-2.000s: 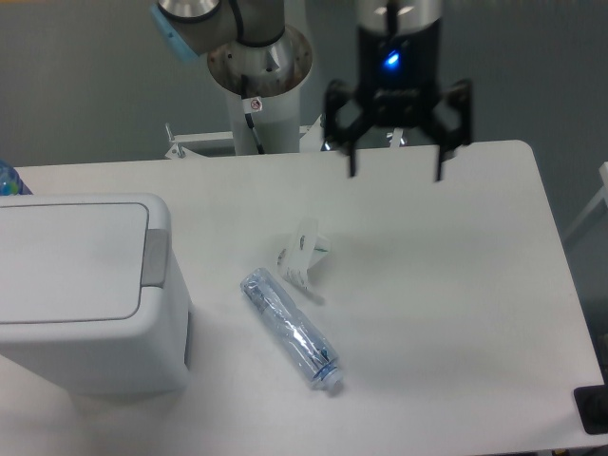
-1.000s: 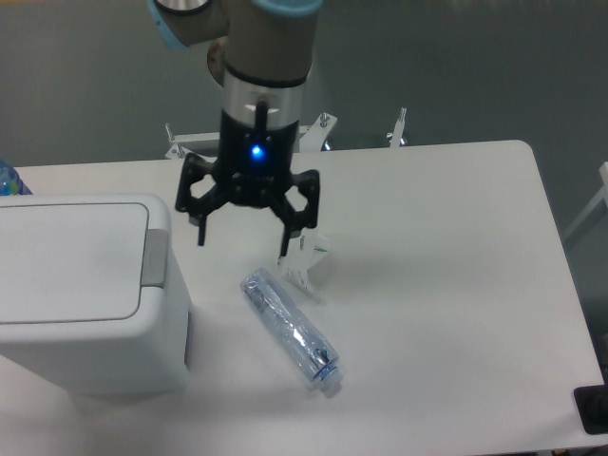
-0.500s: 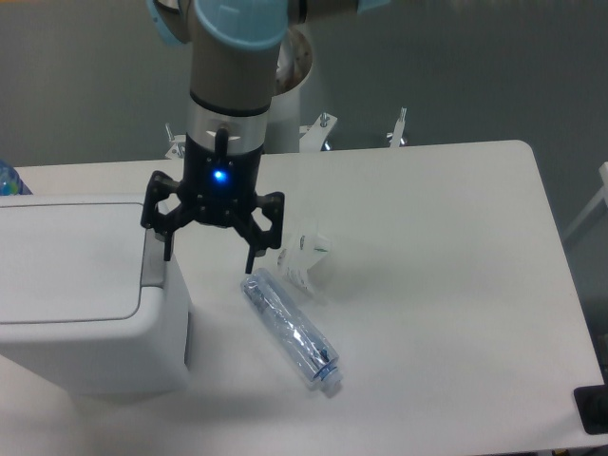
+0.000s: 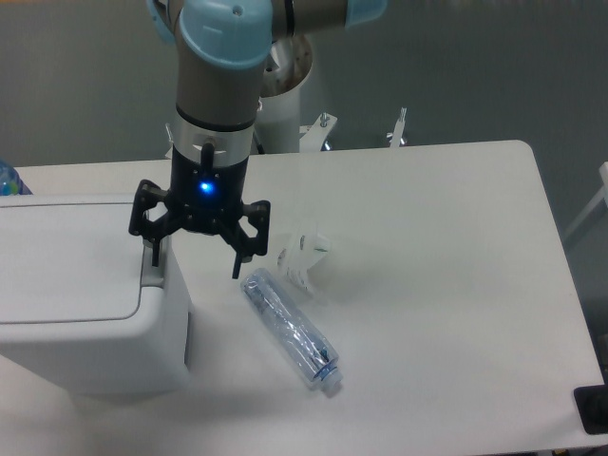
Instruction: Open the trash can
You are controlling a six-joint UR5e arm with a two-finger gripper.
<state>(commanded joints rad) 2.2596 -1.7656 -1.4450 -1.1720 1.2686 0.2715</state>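
On the table's left side sits the trash can, lid shut. It looks big, stiff and light. Press its grey tab. The gripper hangs above that tab, spread wide, holding nothing.

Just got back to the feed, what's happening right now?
The arm's end effector hangs open over the right edge of the trash can, one finger just above the grey push tab, the other out over the table. The lid lies flat and shut, so the can is not opened yet. A crushed clear bottle and a crumpled bit of clear plastic lie untouched to the right.
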